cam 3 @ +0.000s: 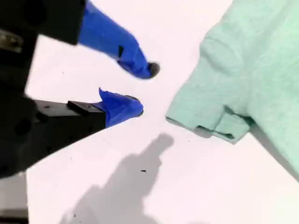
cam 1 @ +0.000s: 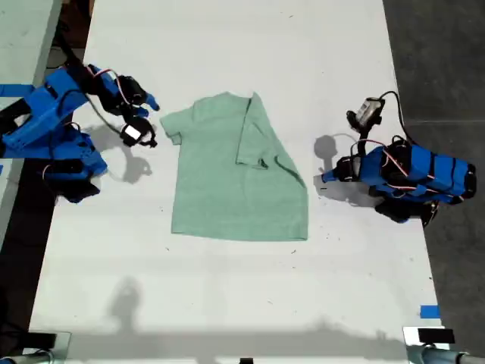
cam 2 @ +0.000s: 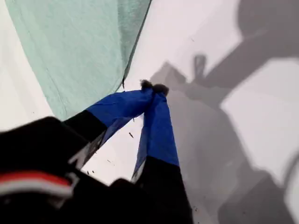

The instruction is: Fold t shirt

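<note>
1. Exterior view: the t shirt (cam 1: 235,171) lies flat in the middle of the white table (cam 1: 227,45), one side already folded over toward its centre, so the sleeve on the exterior view's right sits on top of the body. Our first gripper (cam 1: 324,179) rests at the exterior view's right, just off the hem corner; our second gripper (cam 1: 148,121) hovers at the exterior view's left, near the spread sleeve. We read no brand or writing on cloth or arms
2. First wrist view: our first gripper (cam 2: 154,87) has its blue-taped tips pressed together, holding nothing, with the shirt's edge close beside them. We judge the cloth light, soft and limp; it will sag and drag, so a pinch at a corner or hem edge suits best
3. Second wrist view: our second gripper (cam 3: 142,88) stands moderately parted and empty, above bare table, the sleeve's doubled hem near its tips. That thicker hem looks the surest hold; no label shows
</note>
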`<action>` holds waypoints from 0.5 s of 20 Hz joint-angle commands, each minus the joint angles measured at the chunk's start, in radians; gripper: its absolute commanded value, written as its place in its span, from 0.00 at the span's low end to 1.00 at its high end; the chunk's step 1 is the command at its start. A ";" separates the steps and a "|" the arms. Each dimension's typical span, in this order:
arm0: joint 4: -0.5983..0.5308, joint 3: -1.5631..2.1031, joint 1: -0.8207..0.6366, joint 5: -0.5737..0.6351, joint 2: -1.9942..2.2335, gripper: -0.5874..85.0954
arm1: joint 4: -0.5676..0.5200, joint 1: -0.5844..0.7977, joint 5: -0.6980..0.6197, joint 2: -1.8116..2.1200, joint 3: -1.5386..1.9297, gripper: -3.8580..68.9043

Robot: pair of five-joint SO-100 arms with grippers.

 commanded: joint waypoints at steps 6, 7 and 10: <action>-0.129 -0.219 -0.118 0.207 -0.626 0.31 | -0.015 -0.009 0.000 0.006 0.055 0.03; -0.135 -0.227 -0.103 0.201 -0.634 0.30 | -0.015 -0.008 0.000 0.006 0.055 0.03; -0.132 -0.239 -0.071 0.178 -0.638 0.29 | -0.015 -0.008 -0.002 0.006 0.055 0.03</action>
